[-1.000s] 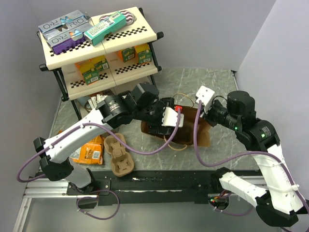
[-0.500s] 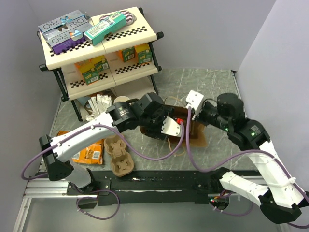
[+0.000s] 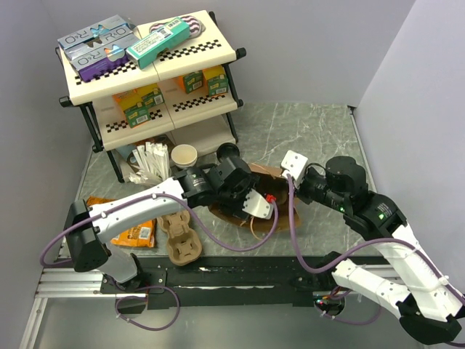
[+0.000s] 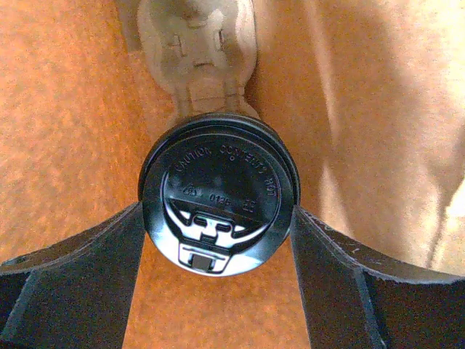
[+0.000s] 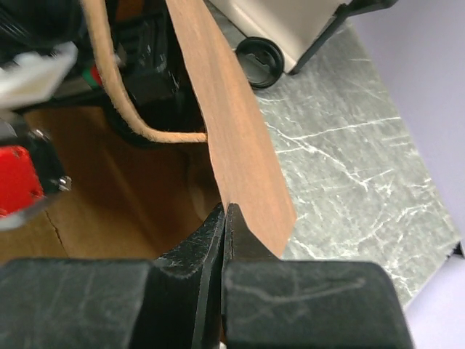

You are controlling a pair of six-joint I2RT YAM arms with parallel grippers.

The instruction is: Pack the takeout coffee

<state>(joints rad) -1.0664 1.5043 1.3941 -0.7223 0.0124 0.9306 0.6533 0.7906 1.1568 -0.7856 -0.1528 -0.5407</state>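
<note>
left gripper (image 4: 218,218) gripped the coffee (image 4: 218,193) by its sides, inside the bag (image 4: 65,109); right gripper (image 5: 224,217) pinched the bag's edge.

Takeout coffee (image 4: 218,195): cup wall hidden below.

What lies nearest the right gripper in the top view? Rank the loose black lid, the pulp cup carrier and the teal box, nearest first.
1. Loose black lid: just left-rear of the right gripper, at the foot of the shelf.
2. Pulp cup carrier: far left, by the near edge.
3. Teal box: atop that shelf, rear left.
</note>
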